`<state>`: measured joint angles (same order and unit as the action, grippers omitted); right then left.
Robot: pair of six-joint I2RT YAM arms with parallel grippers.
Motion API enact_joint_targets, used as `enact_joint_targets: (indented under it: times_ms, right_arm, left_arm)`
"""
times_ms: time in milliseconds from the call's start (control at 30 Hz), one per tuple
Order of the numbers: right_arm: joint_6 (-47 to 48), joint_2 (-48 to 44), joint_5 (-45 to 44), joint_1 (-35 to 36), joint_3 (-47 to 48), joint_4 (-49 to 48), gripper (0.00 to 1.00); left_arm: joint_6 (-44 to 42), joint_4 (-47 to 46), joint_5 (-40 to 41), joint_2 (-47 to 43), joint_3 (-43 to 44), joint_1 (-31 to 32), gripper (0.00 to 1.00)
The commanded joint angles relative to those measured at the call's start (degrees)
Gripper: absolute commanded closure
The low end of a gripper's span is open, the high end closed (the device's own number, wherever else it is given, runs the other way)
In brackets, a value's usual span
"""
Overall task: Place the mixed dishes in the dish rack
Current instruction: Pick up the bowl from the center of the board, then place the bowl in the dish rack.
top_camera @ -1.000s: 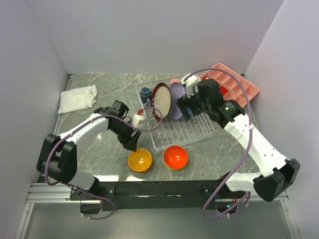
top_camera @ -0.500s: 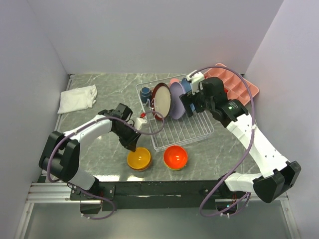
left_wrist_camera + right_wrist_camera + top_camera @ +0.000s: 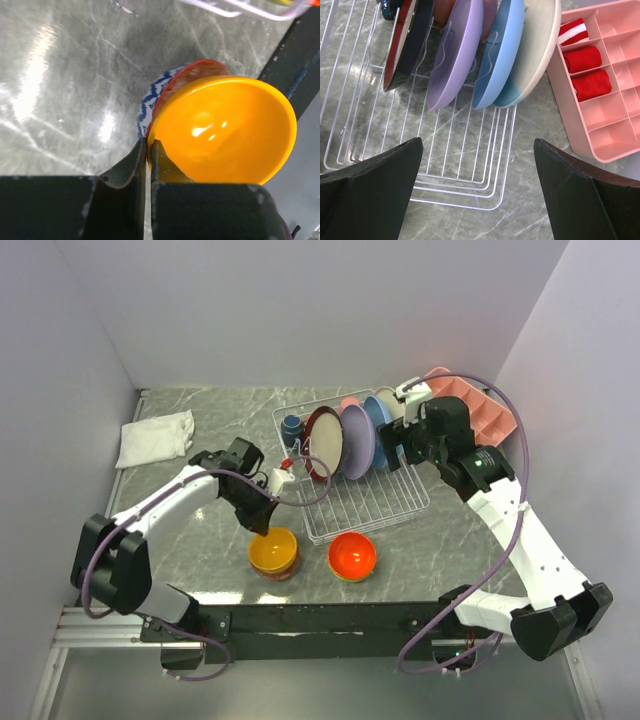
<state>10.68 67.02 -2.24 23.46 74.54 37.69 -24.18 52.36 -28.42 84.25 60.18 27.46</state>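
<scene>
Top: left gripper [image 3: 263, 527] clamped on far rim of orange-yellow bowl [image 3: 275, 553], just off near-left corner of dish rack [image 3: 350, 498]. Right gripper [image 3: 392, 446] over rack's right end.
L wrist: jaws pinch bowl's rim, bowl to their right.
R wrist: jaws spread wide, holding nothing, above rack w/ upright lavender plate [image 3: 455, 55].
</scene>
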Motion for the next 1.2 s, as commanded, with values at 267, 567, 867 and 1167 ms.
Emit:
enact_joint_targets:
  times_ms: [267,567,867,1167]
  right_arm:
    - [-1.01,2.23,1.71,-1.75,1.22,-1.92,0.0]
    - [1.71,3.99,8.72,-1.75,4.21,0.18,0.0]
    - [23.59,1.46,35.03,3.4,7.2,13.64,0.0]
    - [34.75,-4.45,23.52,17.92,-2.91,-2.44,0.03]
  left_arm:
    - [-7.72,8.91,-6.64,-1.81,9.79,-1.89,0.99]
    - [-6.92,10.09,-17.75,4.34,19.51,-5.05,0.99]
    - [-15.1,25.78,-27.74,19.37,36.93,-4.35,0.99]
    - [-3.78,24.47,-24.05,27.81,48.54,-3.12,0.99]
